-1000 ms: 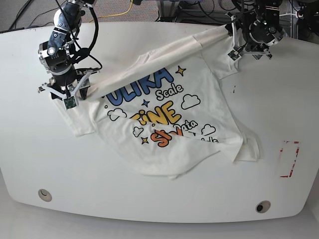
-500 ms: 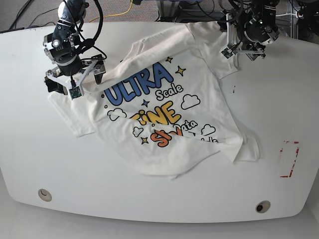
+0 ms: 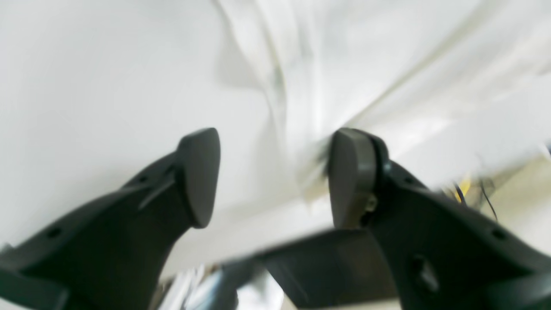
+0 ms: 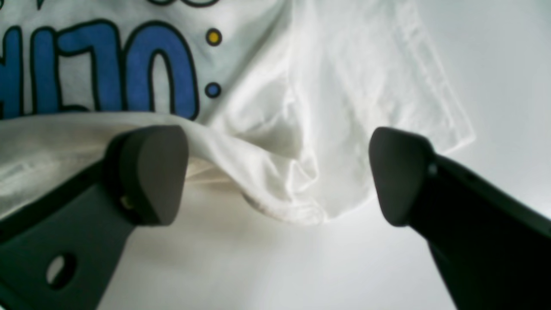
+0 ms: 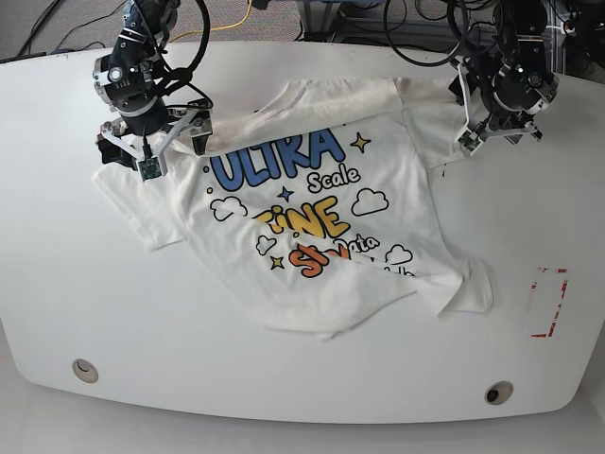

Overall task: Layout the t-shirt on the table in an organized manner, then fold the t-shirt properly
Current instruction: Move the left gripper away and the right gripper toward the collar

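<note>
Half the t-shirt [image 5: 312,227] hem folded under, left hand [image 3: 275,176] view blurred.

Black jointed arms with black cables, dark rounded fingertips [image 4: 148,174]

A white cotton t-shirt [image 5: 312,218] carries blue, yellow and orange cartoon lettering, white clouds and yellow stars. The smooth white table [image 5: 95,303] bears a red-outlined rectangle mark [image 5: 548,303] near its right edge.

Yellow cable [image 5: 230,26] and black cables [image 5: 59,21] lie on the floor beyond the far table edge, behind the right gripper. A metal frame [image 5: 333,19] stands there too.
</note>
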You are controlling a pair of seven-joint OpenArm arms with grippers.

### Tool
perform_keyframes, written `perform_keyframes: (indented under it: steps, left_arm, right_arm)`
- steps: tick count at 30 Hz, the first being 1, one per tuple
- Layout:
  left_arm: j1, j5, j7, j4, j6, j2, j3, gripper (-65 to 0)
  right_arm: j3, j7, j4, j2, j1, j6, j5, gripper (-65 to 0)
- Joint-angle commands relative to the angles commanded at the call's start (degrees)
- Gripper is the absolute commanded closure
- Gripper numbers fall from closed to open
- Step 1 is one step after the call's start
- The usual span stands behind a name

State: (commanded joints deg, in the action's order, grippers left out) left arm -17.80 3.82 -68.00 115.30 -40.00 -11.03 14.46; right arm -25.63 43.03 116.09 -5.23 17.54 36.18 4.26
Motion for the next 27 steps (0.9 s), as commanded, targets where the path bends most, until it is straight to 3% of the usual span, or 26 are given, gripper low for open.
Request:
perform_keyframes:
  steps: [4, 8, 14, 20, 27]
  left_arm:
    - [2.5, 1.1, -4.7, 0.1, 0.0, 0.0, 0.0, -40.7]
    - [4.0, 7.2, -10.3, 0.1, 0.0, -0.4, 0.0, -46.5]
    - [1.4, 17.3, -11.7, 0.1, 0.0, -3.5, -0.3, -47.5]
    - [-0.8, 28.4, -11.4, 0.0, 0.0, -4.7, -0.4, -47.1]
    - [3.3, 30.2, -11.3, -0.1, 0.0, -5.4, 2.9, -47.1]
  right_arm:
    - [0.4, -1.7, 0.0, -0.1, 1.0, -0.18, 0.0, -65.0]
    - [0.4, -2.0, 0.0, -0.1, 1.0, -0.18, 0.0, -65.0]
    - [0.4, -2.0, -0.1, -0.1, 0.9, -0.35, 0.0, -65.0]
    - [0.4, -2.0, -0.2, 0.1, 0.9, -0.35, 0.0, -65.0]
    - [0.4, -2.1, -0.3, -0.1, 0.2, -0.09, -0.6, -65.0]
